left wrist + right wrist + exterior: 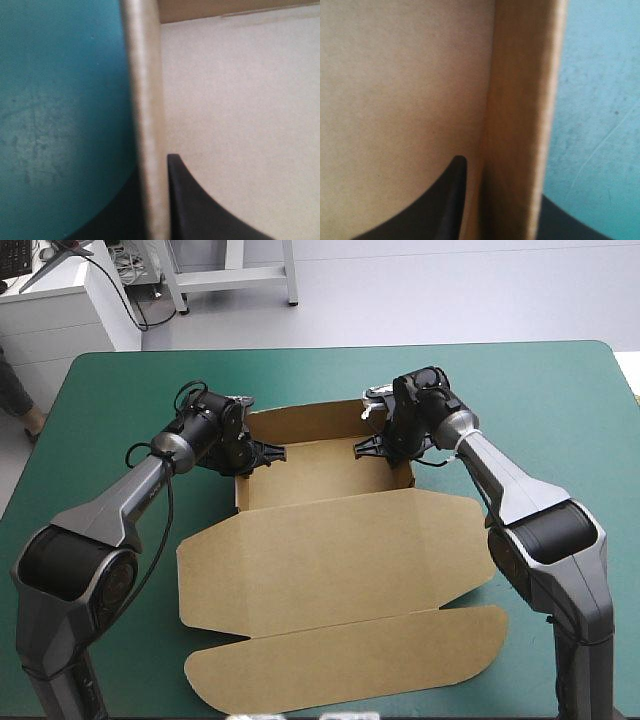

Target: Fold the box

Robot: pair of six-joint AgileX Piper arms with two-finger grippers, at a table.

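High view shows the box (335,540) in the middle of the table, a brown tray with its walls raised on the far half and its lid (340,600) lying flat on the near side. Each gripper is nearly closed on one short wall. The left gripper (268,452) pinches the left side wall (147,125), and the right gripper (366,447) pinches the right side wall (520,125).

Both wrist views confirm this. The board's edge runs up between the fingers, with one black finger (200,215) inside over the tray floor and the other outside over the teal-green cover (60,100). The right gripper's inner finger (437,210) sits the same way.

The step in hand looks like pressing the side walls home. To do it well, I judge that both grips should squeeze evenly, hold the walls upright and push straight down so the tucked flaps seat against the floor. Neither arm should drag the tray sideways. On release, the fingers should open away from the wall without catching its rim.
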